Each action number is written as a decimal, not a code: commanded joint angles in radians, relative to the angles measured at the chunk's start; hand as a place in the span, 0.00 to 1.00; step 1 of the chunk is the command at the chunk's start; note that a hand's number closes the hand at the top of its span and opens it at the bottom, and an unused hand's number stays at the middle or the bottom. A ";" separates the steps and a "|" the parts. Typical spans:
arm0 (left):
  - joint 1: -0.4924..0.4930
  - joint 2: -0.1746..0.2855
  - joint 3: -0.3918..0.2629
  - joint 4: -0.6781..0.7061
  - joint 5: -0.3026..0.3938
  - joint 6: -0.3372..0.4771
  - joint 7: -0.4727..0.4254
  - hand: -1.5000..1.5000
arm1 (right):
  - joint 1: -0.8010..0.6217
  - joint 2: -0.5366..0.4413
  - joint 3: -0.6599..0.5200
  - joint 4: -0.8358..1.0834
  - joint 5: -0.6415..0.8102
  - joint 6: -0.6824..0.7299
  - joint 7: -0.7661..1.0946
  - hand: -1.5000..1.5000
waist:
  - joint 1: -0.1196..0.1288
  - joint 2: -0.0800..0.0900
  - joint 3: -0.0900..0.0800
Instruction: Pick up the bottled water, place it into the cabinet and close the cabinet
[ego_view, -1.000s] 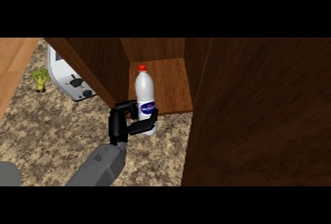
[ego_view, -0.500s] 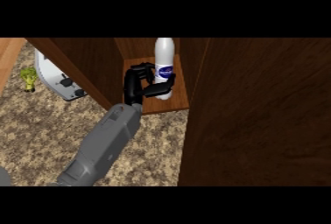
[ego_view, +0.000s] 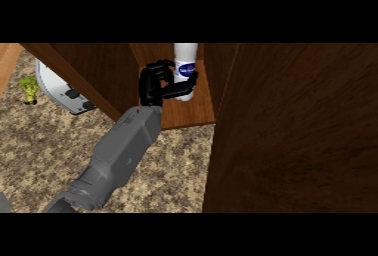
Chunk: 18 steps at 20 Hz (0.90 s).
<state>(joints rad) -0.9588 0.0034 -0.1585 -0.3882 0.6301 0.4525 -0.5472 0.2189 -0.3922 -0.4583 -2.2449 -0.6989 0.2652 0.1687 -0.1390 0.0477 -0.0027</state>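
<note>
Gripping left hand (ego_view: 156, 86) around upright, white, blue-labelled bottled water (ego_view: 185, 54) inside cabinet (ego_view: 189, 116).

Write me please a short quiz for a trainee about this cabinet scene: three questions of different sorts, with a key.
1. True or false: the hand is open and apart from the bottled water.
2. Where is the bottled water? A) in a sink B) inside the cabinet C) on a plate
3. Short answer: which step of the task is not yet done?

Key: 1 false, its fingers curl round the bottle; 2 B; 3 closing the cabinet.
</note>
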 joint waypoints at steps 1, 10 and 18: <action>-0.048 -0.001 0.033 0.096 0.003 -0.026 -0.036 1.00 | 0.018 0.001 -0.020 0.000 -0.021 0.020 -0.005 0.00 | -0.005 -0.001 0.001; -0.120 0.004 0.066 0.192 0.000 -0.040 -0.093 0.00 | -0.010 -0.022 -0.040 0.012 -0.045 0.033 -0.003 0.00 | -0.013 0.009 0.000; -0.165 0.026 0.072 0.253 -0.012 -0.067 -0.099 0.00 | 0.001 0.012 -0.010 0.038 -0.019 0.052 -0.021 0.00 | -0.009 0.016 0.001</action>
<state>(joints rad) -1.1066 0.0148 -0.0882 -0.1611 0.6247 0.4069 -0.6420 0.2172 -0.3937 -0.4755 -2.2276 -0.7326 0.3037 0.1630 -0.1518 0.0607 -0.0022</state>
